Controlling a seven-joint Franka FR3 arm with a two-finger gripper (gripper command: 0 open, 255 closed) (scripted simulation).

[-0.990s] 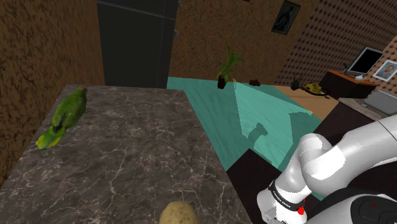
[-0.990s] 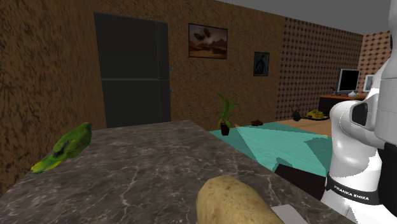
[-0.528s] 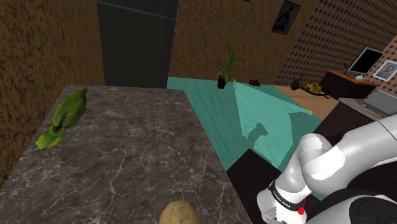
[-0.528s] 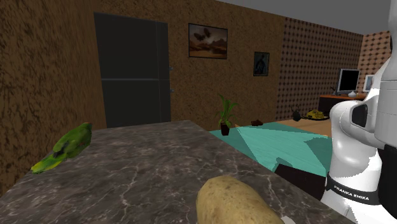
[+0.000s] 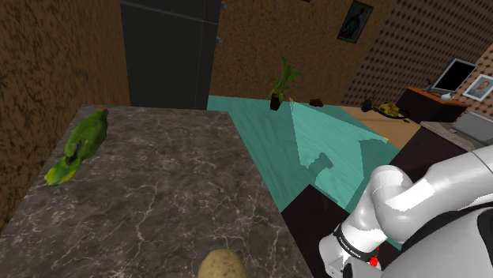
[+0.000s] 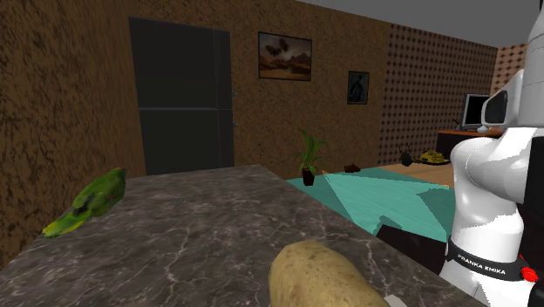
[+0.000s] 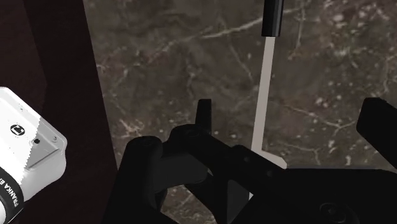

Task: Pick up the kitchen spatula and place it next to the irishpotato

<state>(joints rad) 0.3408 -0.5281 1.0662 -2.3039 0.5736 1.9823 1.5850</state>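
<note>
Shifted since a second ago, the arm (image 6: 484, 192) poises open jaws astride the spatula (image 7: 266, 83) on the bench (image 7: 165, 57), for clasping.

Arm (image 5: 411, 201) was glossy white with rounded links, dark at the joints. A black band (image 6: 482, 259) ringed one link, lettered FRANKA EMIKA in white, with a small red dot (image 6: 526, 273) beside it. The gripper (image 7: 289, 118) was all black, fingers (image 7: 203, 114) blocky. White housing (image 7: 25, 153) bore a round black mark.

Arm (image 6: 488, 174) upper links swung up & toward 2nd ext. view's right; its floor shadow (image 5: 320, 164) shifted slightly.
</note>
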